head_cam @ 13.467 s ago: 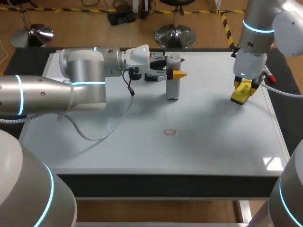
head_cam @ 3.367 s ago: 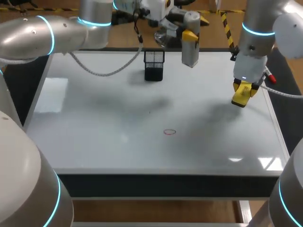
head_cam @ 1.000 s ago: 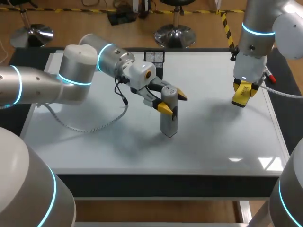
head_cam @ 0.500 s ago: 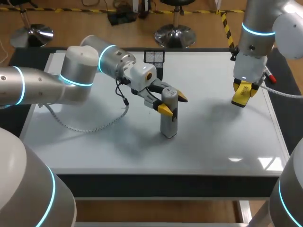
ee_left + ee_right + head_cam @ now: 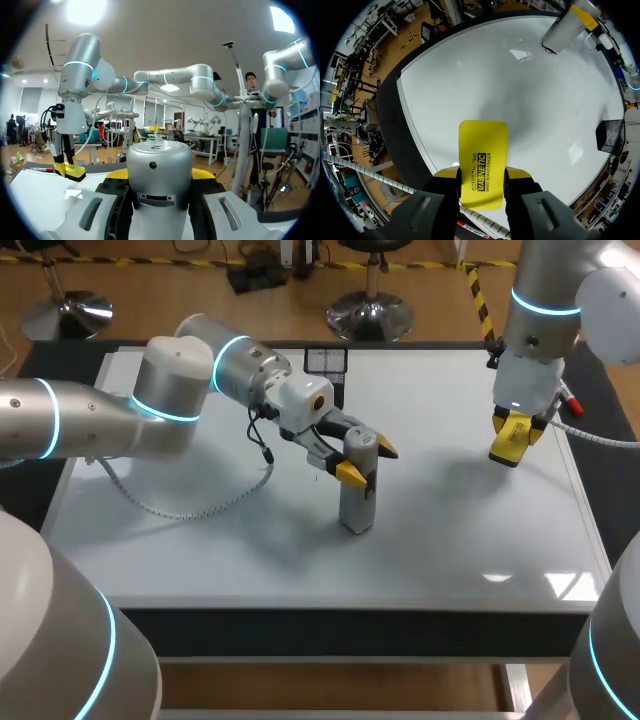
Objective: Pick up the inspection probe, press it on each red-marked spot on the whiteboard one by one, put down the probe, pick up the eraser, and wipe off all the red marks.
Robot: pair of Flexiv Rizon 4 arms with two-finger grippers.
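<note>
Inspection probe: a silver-grey metal cylinder with a rounded cap, a small dark dot and a dark slot near its top in the left wrist view. It stands near the middle of the glossy white whiteboard, a little toward the near edge. Its long axis is upright, cap up and lower end down on the board surface; whatever lies beneath that end is hidden.

My left gripper comes in from the side and clamps the probe's upper part between its two yellow-tipped fingers, one on each side of the cylinder.

My right gripper hangs over the board's far right part, well apart from the probe, fingers pointing down. It pinches a flat yellow rectangular eraser with rounded corners and black print. The eraser's long axis runs along the fingers and out past their tips, and it is held off the board, casting a soft shadow.

Counted: one probe, one eraser, one small black mesh holder at the board's far edge, and one red marker pen lying by the right edge behind the right gripper. A grey cable loops over the board under my left arm.
</note>
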